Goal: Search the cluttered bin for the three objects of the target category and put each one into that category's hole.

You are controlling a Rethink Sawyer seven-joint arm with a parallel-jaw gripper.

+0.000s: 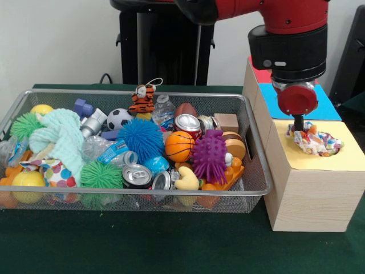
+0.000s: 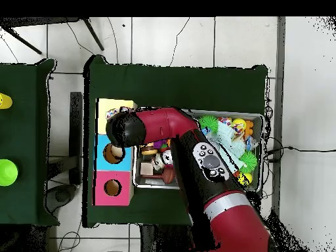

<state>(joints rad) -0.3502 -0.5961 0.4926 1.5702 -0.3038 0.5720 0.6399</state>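
My gripper [image 1: 298, 128] hangs over the round hole [image 1: 340, 148] in the yellow top [image 1: 349, 157] of the largest wood-grain box. Its fingers stand close together, pinching the top of a white cloth piece with multicolour prints [image 1: 317, 142], which sags into the hole. A second white cloth with bright dots [image 1: 57, 172] lies at the left front of the wire-mesh bin [image 1: 142, 93], partly under a mint-green cloth [image 1: 60, 136]. A third one does not show. In the overhead view the arm's wrist [image 2: 125, 129] covers the gripper beside the yellow top [image 2: 111, 105].
The bin holds spiky rubber balls [image 1: 140, 138], drink cans [image 1: 137, 176], small sport balls, a tiger toy [image 1: 141, 100] and plastic bottles. Behind the yellow box stand a blue-topped box [image 1: 329, 106] and a red-topped box [image 1: 259, 75]. The green cloth [image 1: 142, 240] covers the table.
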